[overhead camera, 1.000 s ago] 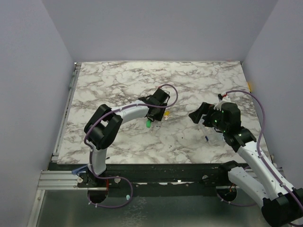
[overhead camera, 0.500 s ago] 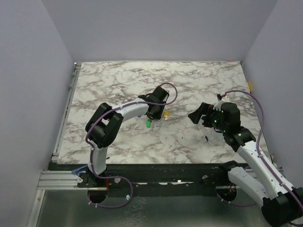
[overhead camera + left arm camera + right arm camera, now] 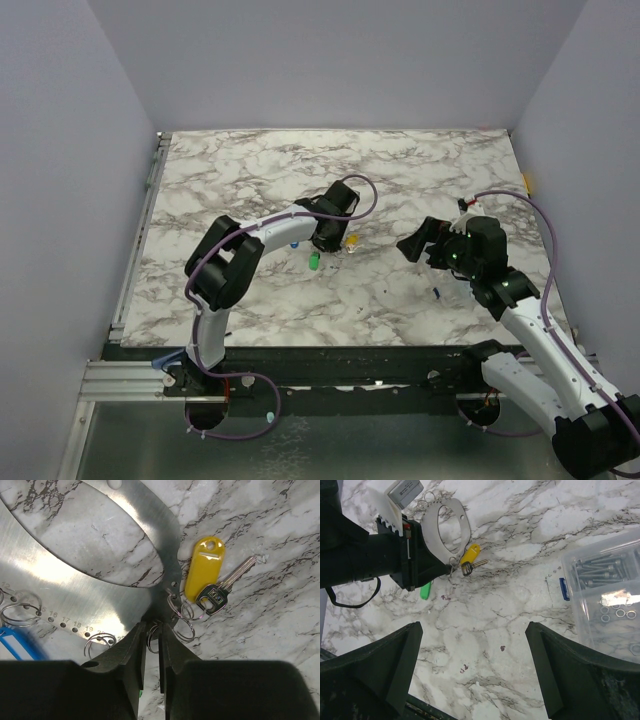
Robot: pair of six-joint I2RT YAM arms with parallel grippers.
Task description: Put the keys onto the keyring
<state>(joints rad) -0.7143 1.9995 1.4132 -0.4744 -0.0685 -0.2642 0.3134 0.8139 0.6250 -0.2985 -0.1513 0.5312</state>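
Keyring [image 3: 161, 527] is that big flat grey metal hoop lying on the white-and-grey marble table [image 3: 520, 610], right under the left arm. The left gripper [image 3: 152, 630] has its black fingers drawn nearly together on a small wire split ring [image 3: 153, 639] at the hoop's near edge. That looks like a pinch on the little ring, not on the hoop itself. Right at that spot sits the yellow key [image 3: 204, 567], a silver key with a dark head on a yellow plastic tag. Its loops are bunched against a tiny hole in the hoop, but whether anything is actually threaded through, can't tell. The blue key [image 3: 15, 642] peeks in beside the hoop, and the green key [image 3: 425, 590] lies apart on the marble.

The right gripper [image 3: 474, 626] hangs over the table with its jaws spread wide, holding nothing. A clear plastic box [image 3: 600, 547] of bolts and washers sits off to its side.

So the step in hand looks like grabbing that split ring to hook it onto the hoop. The next move probably needs the other arm steadying the hoop. It's fiddly, since thin wire slips easily.

Writing: stamped numbers run along a row of little holes in the hoop, 16 to 19 readable. No brand visible, and the key head's marking is too small to read.
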